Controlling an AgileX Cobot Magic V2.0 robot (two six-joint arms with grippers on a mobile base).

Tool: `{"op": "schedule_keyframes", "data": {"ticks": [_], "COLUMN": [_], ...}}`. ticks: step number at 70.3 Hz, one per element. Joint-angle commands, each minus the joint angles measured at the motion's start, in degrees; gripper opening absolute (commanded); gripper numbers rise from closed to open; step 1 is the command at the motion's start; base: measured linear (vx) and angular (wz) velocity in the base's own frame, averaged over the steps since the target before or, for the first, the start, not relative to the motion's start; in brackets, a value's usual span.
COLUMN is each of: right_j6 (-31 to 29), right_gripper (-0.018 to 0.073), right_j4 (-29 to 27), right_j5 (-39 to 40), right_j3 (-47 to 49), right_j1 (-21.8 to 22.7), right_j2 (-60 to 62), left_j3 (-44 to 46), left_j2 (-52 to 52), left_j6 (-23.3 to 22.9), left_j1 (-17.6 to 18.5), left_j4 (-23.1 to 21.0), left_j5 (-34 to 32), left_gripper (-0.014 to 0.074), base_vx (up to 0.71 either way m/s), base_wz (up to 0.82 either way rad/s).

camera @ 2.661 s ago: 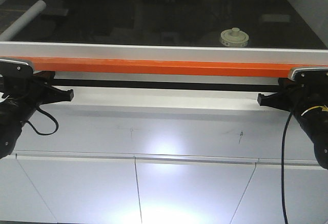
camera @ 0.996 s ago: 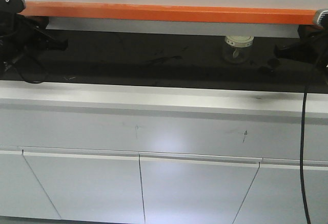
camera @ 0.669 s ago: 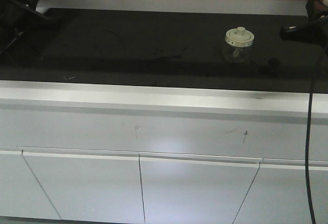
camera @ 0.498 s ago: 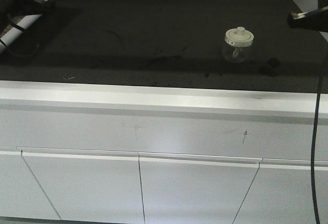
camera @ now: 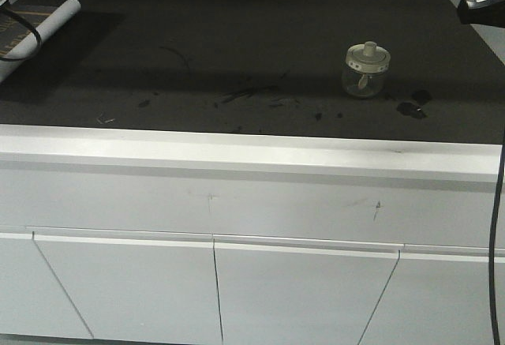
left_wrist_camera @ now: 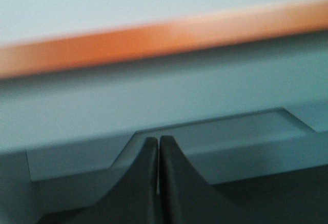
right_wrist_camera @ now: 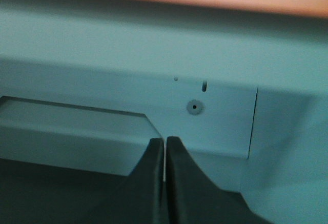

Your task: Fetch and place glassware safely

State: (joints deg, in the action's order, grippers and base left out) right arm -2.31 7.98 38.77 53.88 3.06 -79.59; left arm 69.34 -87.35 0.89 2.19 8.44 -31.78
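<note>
The glassware (camera: 367,70), a squat clear jar with a cream-white knobbed lid, stands upright on the black countertop (camera: 237,45) at the right. My right gripper (camera: 472,2) pokes in at the top right corner, above and to the right of the jar, apart from it. In the right wrist view this gripper (right_wrist_camera: 165,142) is shut with nothing between its fingers. My left gripper (left_wrist_camera: 158,141) is also shut on nothing and faces a grey wall. The jar shows in neither wrist view.
A white rolled tube of paper (camera: 43,23) lies at the counter's far left, with a black cable (camera: 24,41) looped over it. Dark smudges (camera: 412,105) sit right of the jar. White cabinet doors (camera: 213,290) fill the front. A blurred orange bar (left_wrist_camera: 154,39) crosses both wrist views.
The orange bar and most of both arms have risen out of the front view's top, uncovering the whole countertop. The jar has stayed in its place on the counter.
</note>
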Motion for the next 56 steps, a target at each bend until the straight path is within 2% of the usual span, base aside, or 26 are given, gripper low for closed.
{"op": "schedule_keyframes", "data": {"ticks": [1, 13, 23, 34, 45, 56], "right_j6": [1.10, 4.47, 12.00, 18.31, 17.93, 17.76], "right_gripper": [-0.0001, -0.0001, -0.0001, -0.0001, -0.0001, -0.0001], "right_j4": [0.56, 5.00, 11.28, 15.94, 16.27, 16.71], "right_j5": [1.35, -4.91, -8.07, -4.75, 0.71, 2.73], "right_j3": [1.60, 1.60, 1.05, -3.67, -9.22, -9.95], "right_j1": [0.02, 0.02, -0.13, -0.13, -0.13, -0.13], "right_j2": [1.99, 1.99, 1.99, 1.12, -0.84, -1.99], "left_j3": [1.80, -0.22, -4.65, -12.16, -18.71, -21.78], "left_j2": [2.36, 3.12, 4.06, 4.41, 4.41, 4.41], "left_j6": [-0.89, -0.89, -1.40, -4.77, -4.83, -4.87], "left_j1": [-0.16, -0.11, -0.11, -0.11, -0.11, -0.11], "left_j4": [-0.99, -0.99, -0.99, -0.76, -0.56, -0.56], "left_j5": [-0.38, 2.11, 1.23, -4.33, -10.70, -11.28], "left_gripper": [-0.0007, -0.0007, -0.0007, -0.0007, -0.0007, -0.0007], "base_vx": [0.00, 0.00, 0.00, 0.00, 0.00, 0.00], "base_wz": [0.00, 0.00, 0.00, 0.00, 0.00, 0.00]}}
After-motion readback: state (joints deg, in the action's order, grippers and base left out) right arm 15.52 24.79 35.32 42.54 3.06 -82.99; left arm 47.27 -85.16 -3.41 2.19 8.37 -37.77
